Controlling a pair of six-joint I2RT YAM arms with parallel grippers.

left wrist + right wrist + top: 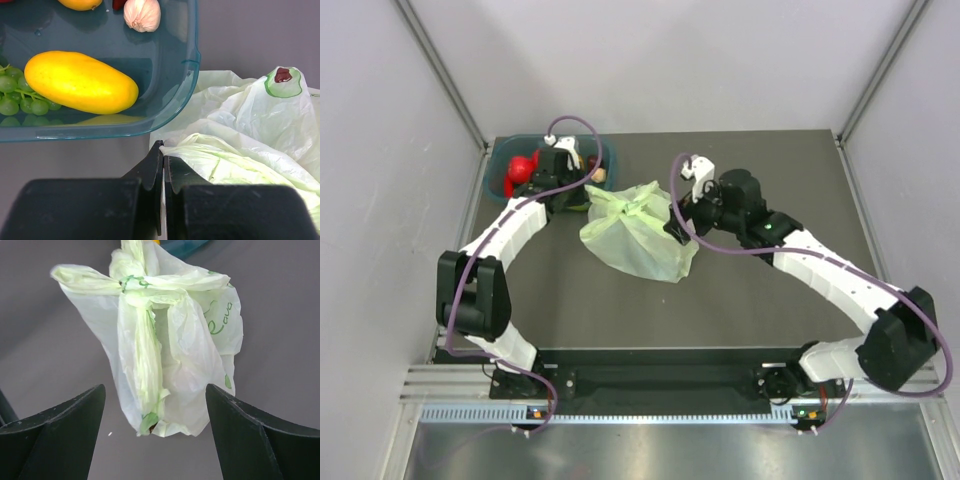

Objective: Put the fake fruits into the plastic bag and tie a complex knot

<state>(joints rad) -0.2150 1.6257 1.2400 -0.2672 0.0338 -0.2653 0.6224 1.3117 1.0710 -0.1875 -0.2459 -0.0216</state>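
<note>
The pale green plastic bag (638, 240) lies mid-table, its handle strips bunched into a knot (620, 205), also seen in the right wrist view (135, 287). My left gripper (582, 197) is shut, with a thin edge of the bag (240, 130) pinched between its fingertips (163, 150). My right gripper (672, 218) is open and empty just right of the bag, its fingers spread on either side of the bag's near end (155, 390). A yellow mango (80, 82), green grapes (15, 95) and a red apple (523, 168) lie in the teal tub.
The teal tub (603, 150) stands at the back left, close beside the bag and my left gripper; its corner (192, 60) is right by the bag. A garlic bulb (142, 14) and an orange fruit (80, 4) also lie in it.
</note>
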